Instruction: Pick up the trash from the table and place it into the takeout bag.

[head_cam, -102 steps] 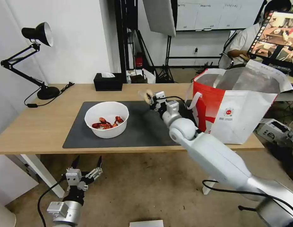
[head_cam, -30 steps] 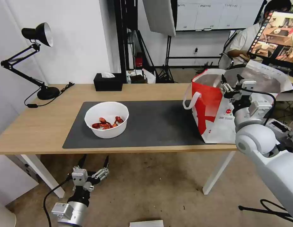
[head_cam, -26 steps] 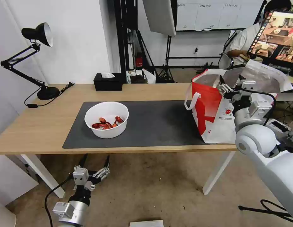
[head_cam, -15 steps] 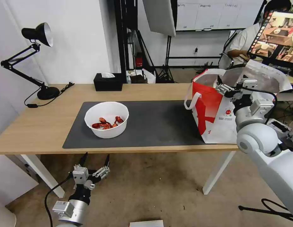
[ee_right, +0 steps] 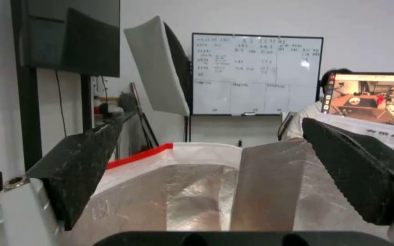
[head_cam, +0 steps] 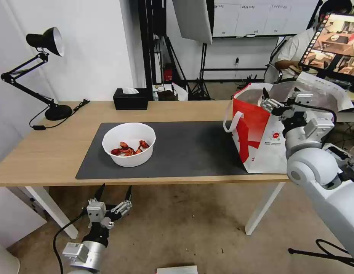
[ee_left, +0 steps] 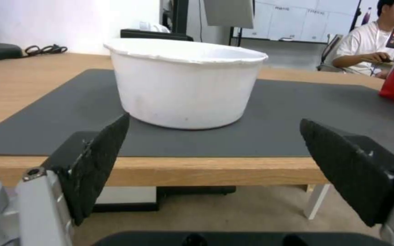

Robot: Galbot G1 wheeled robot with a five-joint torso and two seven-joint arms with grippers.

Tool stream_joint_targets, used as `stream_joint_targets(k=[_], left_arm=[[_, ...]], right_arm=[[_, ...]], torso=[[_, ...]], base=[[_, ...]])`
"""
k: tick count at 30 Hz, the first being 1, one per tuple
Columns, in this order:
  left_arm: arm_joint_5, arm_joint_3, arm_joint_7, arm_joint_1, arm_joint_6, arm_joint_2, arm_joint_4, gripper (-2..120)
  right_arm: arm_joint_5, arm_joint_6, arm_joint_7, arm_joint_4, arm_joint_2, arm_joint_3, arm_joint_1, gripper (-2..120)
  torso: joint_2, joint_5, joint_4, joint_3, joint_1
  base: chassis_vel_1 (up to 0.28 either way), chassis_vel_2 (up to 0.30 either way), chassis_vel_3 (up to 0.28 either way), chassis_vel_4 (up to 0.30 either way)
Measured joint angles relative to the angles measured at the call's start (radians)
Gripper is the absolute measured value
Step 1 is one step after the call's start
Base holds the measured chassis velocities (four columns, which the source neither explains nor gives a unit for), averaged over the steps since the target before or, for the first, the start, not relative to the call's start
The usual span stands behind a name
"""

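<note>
Bowl (head_cam: 129, 144) of red shells sits upright on the mat (head_cam: 184, 148), well left of the bag (head_cam: 276, 129); round, so no long axis, mouth up. Judged step: drop into bag done, bowl left. Right gripper (head_cam: 277, 99) hovers over the bag mouth, jaws spread, empty. Left gripper (head_cam: 110, 196) hangs below the table (head_cam: 43, 152) edge near the bowl, jaws wide. Next move calls for a rim grasp, kept level.

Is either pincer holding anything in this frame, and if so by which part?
Nothing is held. The right pincer is open and empty above the takeout bag; the left pincer is open and empty below the table edge.
</note>
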Motion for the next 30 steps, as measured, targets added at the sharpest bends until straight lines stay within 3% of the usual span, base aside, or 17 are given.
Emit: stream_joint_targets(k=[18, 23, 30], left_arm=[[0.002, -0.004, 0.000, 0.015, 0.001, -0.001, -0.025, 100], [0.009, 0.006, 0.000, 0.013, 0.001, -0.010, -0.027, 100], [0.021, 0.010, 0.002, 0.016, -0.004, -0.019, -0.027, 100]], right_arm=[[0.102, 0.128, -0.081, 0.197, -0.046, 0.178, -0.169, 100], [0.164, 0.134, -0.142, 0.297, -0.058, 0.252, -0.292, 100], [0.154, 0.121, -0.226, 0.370, -0.014, 0.301, -0.476, 100]], torso=[[0.000, 0.0000, 0.0000, 0.000, 0.000], [0.000, 0.0000, 0.0000, 0.000, 0.000], [0.000, 0.0001, -0.0001, 0.000, 0.000]], base=[[0.000, 0.000, 0.000, 0.000], [0.000, 0.000, 0.000, 0.000], [0.000, 0.000, 0.000, 0.000]])
